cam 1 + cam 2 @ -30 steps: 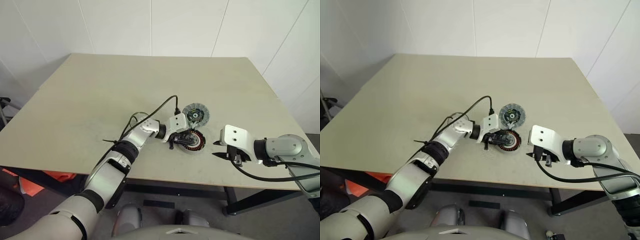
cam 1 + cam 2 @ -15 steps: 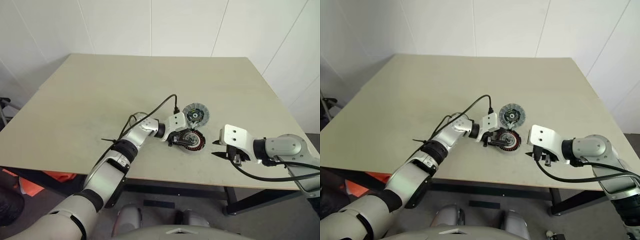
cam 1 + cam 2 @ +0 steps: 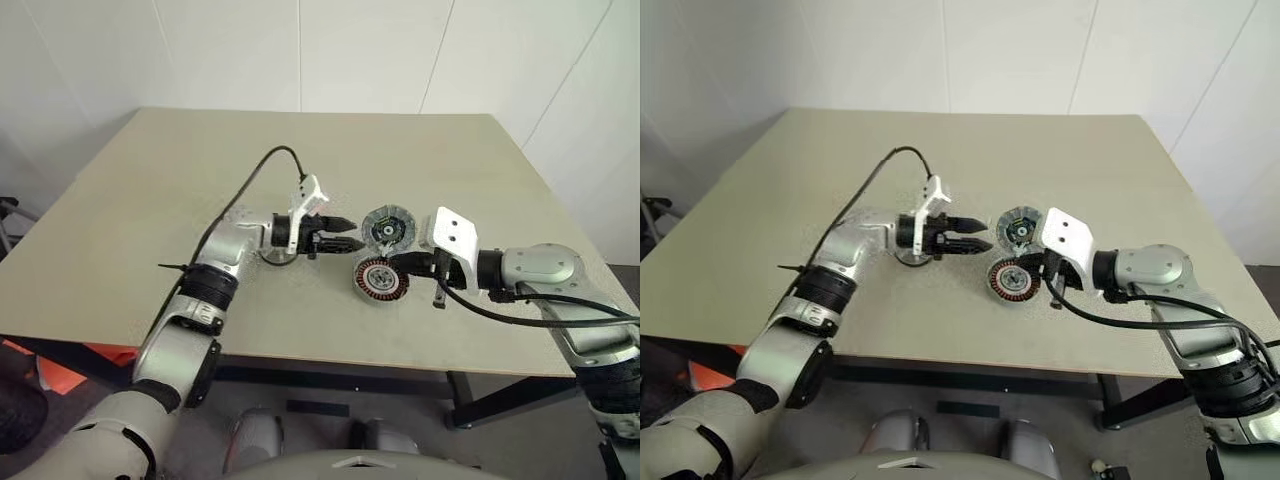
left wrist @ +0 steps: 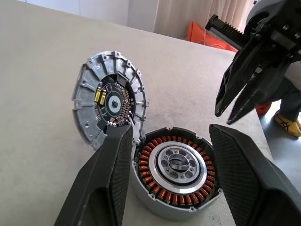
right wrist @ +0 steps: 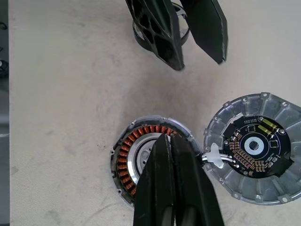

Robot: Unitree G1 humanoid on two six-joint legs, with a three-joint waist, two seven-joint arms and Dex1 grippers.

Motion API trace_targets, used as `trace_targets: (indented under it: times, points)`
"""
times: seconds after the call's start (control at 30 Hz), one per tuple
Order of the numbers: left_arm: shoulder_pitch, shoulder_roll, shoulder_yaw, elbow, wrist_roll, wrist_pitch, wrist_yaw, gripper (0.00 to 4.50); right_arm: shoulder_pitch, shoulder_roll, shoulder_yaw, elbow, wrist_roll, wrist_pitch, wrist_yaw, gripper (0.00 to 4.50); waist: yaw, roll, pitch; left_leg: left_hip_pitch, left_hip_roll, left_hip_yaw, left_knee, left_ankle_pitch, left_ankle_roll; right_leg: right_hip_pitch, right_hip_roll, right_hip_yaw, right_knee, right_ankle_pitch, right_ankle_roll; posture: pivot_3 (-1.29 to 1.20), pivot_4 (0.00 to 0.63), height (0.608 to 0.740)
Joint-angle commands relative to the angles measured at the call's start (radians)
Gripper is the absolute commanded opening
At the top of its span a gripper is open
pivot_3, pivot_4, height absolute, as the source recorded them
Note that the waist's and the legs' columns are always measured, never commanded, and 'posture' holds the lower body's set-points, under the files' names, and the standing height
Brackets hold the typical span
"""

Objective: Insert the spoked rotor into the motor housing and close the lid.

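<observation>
I am watching my right gripper (image 5: 175, 188), fingers pressed together, hovering over the squat copper-wound motor housing (image 4: 175, 176), while my left gripper (image 3: 338, 238) is standing open and empty beside it. The ribbed grey green-centred lid (image 5: 254, 148) is lying touching the housing; the shiny spoked rotor (image 3: 277, 257) is sitting behind the left gripper.

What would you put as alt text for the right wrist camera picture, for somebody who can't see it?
The right pincer, shut and empty, points down over the open motor housing, its copper windings ringing a silver hub. The ribbed grey lid lies beside it on the table, and the open left pincer hovers beyond, above the spoked rotor.
</observation>
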Motion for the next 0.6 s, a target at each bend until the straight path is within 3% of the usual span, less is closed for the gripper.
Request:
trace_targets:
  times: [0.03,0.43,0.6]
  points:
    - [-0.011,0.081,0.035,-0.05,-0.032,0.016,-0.043,2.76,-0.042,0.022,0.018,0.077,-0.032,-0.052,-0.014,0.03,-0.001,0.0,0.0,0.0,0.0,0.0,0.0,0.0,0.0,0.0,0.0,0.0,0.0,0.0,0.0,0.0,0.0,0.74]
    - [0.095,0.228,0.053,-0.106,-0.032,-0.008,-0.055,2.76,-0.062,0.074,0.035,0.235,-0.077,-0.141,-0.022,0.03,0.0,0.0,0.0,-0.003,0.0,0.0,0.0,0.001,-0.001,-0.007,0.0,0.0,0.001,0.0,-0.001,0.0,0.0,0.74]
    - [0.108,0.242,0.067,-0.105,-0.039,-0.01,-0.025,2.76,-0.055,0.076,0.043,0.239,-0.073,-0.14,-0.006,0.03,0.0,0.0,0.0,-0.001,0.0,0.0,0.0,0.001,-0.002,-0.006,0.0,0.0,0.003,0.0,-0.001,0.0,0.0,0.74]
